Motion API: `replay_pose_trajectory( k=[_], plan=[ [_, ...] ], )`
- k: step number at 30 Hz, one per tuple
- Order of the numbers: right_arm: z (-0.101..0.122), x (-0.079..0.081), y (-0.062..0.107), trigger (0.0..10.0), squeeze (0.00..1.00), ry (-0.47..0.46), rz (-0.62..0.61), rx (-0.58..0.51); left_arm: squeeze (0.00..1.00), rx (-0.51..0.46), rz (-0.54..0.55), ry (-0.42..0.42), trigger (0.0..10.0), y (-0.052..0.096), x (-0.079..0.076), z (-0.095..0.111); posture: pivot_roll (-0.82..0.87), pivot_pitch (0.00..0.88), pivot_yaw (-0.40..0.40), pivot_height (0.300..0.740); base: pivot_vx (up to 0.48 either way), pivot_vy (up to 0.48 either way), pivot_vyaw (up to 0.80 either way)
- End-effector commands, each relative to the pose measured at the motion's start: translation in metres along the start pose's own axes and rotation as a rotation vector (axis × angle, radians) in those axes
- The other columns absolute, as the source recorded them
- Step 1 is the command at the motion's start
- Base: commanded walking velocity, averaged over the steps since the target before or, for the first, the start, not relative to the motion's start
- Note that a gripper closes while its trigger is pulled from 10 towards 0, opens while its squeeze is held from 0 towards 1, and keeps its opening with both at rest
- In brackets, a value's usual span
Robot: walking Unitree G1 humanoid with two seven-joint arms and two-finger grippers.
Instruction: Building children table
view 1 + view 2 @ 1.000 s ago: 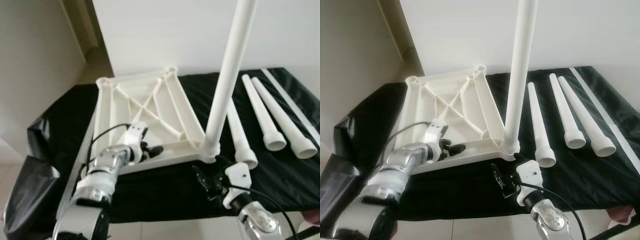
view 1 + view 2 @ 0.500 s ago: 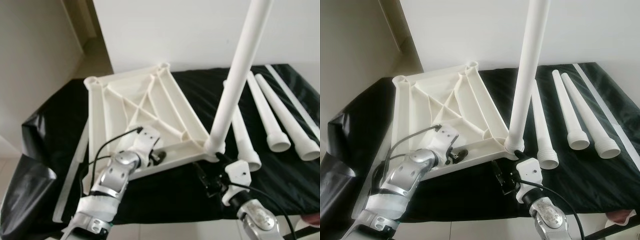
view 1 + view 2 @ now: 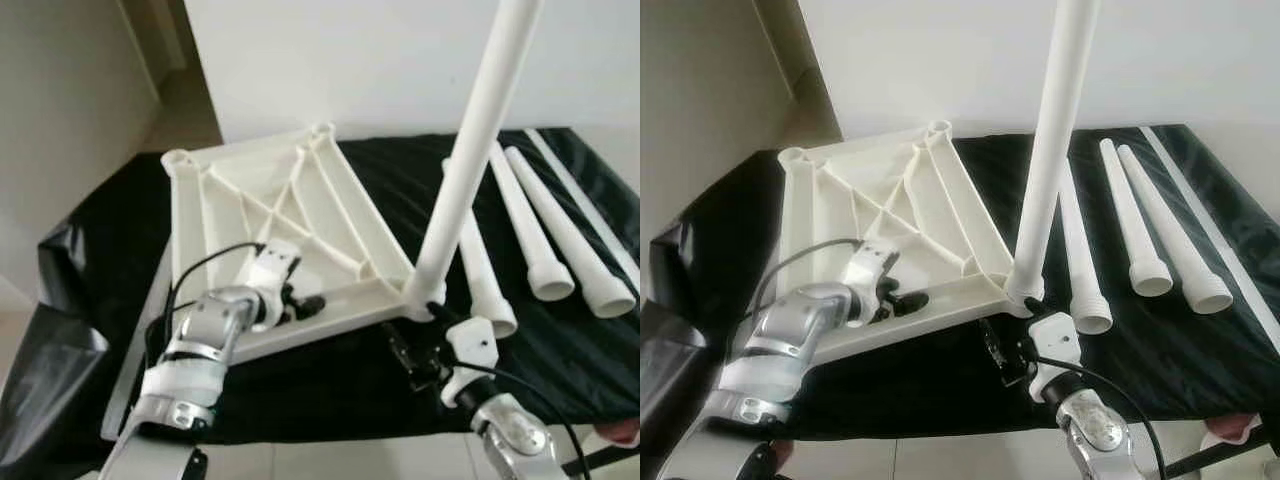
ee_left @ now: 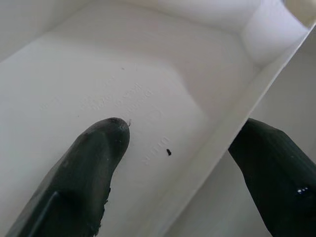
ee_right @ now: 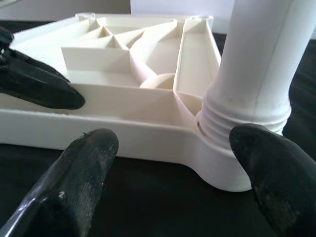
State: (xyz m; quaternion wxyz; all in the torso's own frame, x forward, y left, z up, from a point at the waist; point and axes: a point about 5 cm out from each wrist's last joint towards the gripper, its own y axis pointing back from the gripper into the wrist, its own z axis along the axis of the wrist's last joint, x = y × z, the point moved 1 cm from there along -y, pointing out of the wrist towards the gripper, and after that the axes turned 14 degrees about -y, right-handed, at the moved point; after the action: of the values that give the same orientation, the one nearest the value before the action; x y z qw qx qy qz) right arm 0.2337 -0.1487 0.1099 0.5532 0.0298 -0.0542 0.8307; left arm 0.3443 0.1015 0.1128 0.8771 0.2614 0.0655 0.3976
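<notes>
Beside the upright leg (image 3: 1045,170), the right gripper (image 5: 168,163) gapes wide; the left gripper (image 4: 182,163) straddles the tabletop (image 3: 880,215) rim, unclosed. Stiff, light, slippery plastic: grip rims.

a black sheet (image 3: 90,260) covers the surface below pale walls (image 3: 330,50).

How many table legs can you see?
4. One leg stands upright in the tabletop's corner; three legs lie on the black cloth beside it. None appears hidden.
</notes>
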Motion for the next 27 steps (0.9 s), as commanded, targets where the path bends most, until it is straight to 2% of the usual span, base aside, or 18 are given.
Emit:
replay_pose_trajectory(
  k=[1,5,6,8,10,13,14,17,20,21,22,23,24,25,26,27],
  plan=[
    [-0.001,0.001,0.000,10.0,0.00,0.000,0.000,0.001,0.00,0.185,0.361,0.036,10.0,0.007,0.025,-0.037,-0.04,0.009,0.093,0.740,0.000,0.000,0.00],
    [-0.002,0.002,0.000,10.0,0.00,-0.001,0.000,0.001,0.00,0.197,0.435,0.002,10.0,0.009,0.030,-0.037,-0.04,0.008,0.096,0.740,0.000,0.000,0.00],
    [-0.002,0.002,0.000,10.0,0.00,-0.003,0.001,0.000,0.00,0.196,0.491,0.060,10.0,0.012,0.033,-0.037,-0.04,0.008,0.096,0.740,0.000,0.000,0.00],
    [-0.002,0.002,-0.001,10.0,0.00,-0.003,0.001,-0.001,0.00,0.198,0.507,0.071,10.0,0.012,0.034,-0.037,-0.04,0.007,0.095,0.740,0.000,0.000,0.00],
    [-0.001,0.002,-0.002,10.0,0.00,-0.004,0.000,-0.005,0.00,0.179,0.574,0.118,10.0,0.014,0.035,-0.036,-0.04,0.004,0.096,0.740,0.000,0.000,0.00],
    [-0.001,0.002,-0.003,10.0,0.00,-0.005,-0.001,-0.006,0.00,0.169,0.596,0.133,10.0,0.015,0.034,-0.035,-0.04,0.004,0.095,0.740,0.000,0.000,0.00],
    [-0.001,0.003,-0.003,10.0,0.00,-0.007,0.000,-0.008,0.00,0.135,0.542,0.142,10.0,0.012,0.025,-0.028,-0.04,0.006,0.094,0.740,0.000,0.000,0.00],
    [-0.001,0.004,-0.003,10.0,0.00,-0.007,0.005,-0.007,0.00,0.007,0.278,0.099,10.0,0.001,-0.005,-0.002,-0.04,0.005,0.089,0.740,0.000,0.000,0.00],
    [-0.002,0.004,-0.003,10.0,0.00,-0.007,0.006,-0.006,0.00,-0.008,0.224,0.087,10.0,0.000,-0.010,0.001,-0.04,0.005,0.089,0.740,0.000,0.000,0.00],
    [-0.002,0.003,-0.003,10.0,0.00,-0.007,0.006,-0.006,0.00,-0.079,0.099,0.022,10.0,-0.001,-0.021,0.012,-0.03,0.004,0.089,0.740,0.000,0.000,0.00],
    [-0.002,0.003,-0.003,10.0,0.00,-0.007,0.006,-0.006,0.00,-0.079,0.099,0.022,10.0,-0.001,-0.021,0.012,-0.03,0.004,0.089,0.740,0.000,0.000,0.00],
    [-0.001,0.003,-0.004,10.0,0.00,-0.007,0.006,-0.006,0.00,-0.154,-0.046,-0.003,10.0,0.001,-0.033,0.021,-0.03,0.004,0.085,0.740,0.000,0.000,0.00],
    [-0.001,0.002,-0.005,10.0,0.00,-0.006,0.009,-0.006,0.00,-0.251,-0.193,-0.066,10.0,0.010,-0.041,0.032,-0.03,0.002,0.081,0.740,0.000,0.000,0.00],
    [-0.001,0.002,-0.006,10.0,0.00,-0.005,0.012,-0.007,0.00,-0.315,-0.298,-0.108,10.0,0.019,-0.041,0.040,-0.03,0.000,0.081,0.740,0.000,0.000,0.00],
    [0.000,0.002,-0.008,10.0,0.00,-0.003,0.014,-0.009,0.00,-0.368,-0.348,-0.169,10.0,0.028,-0.035,0.046,-0.03,0.000,0.079,0.740,0.000,0.000,0.00],
    [0.000,0.002,-0.008,10.0,0.00,-0.003,0.014,-0.009,0.00,-0.368,-0.348,-0.169,10.0,0.028,-0.035,0.046,-0.03,0.000,0.079,0.740,0.000,0.000,0.00]
  ],
)
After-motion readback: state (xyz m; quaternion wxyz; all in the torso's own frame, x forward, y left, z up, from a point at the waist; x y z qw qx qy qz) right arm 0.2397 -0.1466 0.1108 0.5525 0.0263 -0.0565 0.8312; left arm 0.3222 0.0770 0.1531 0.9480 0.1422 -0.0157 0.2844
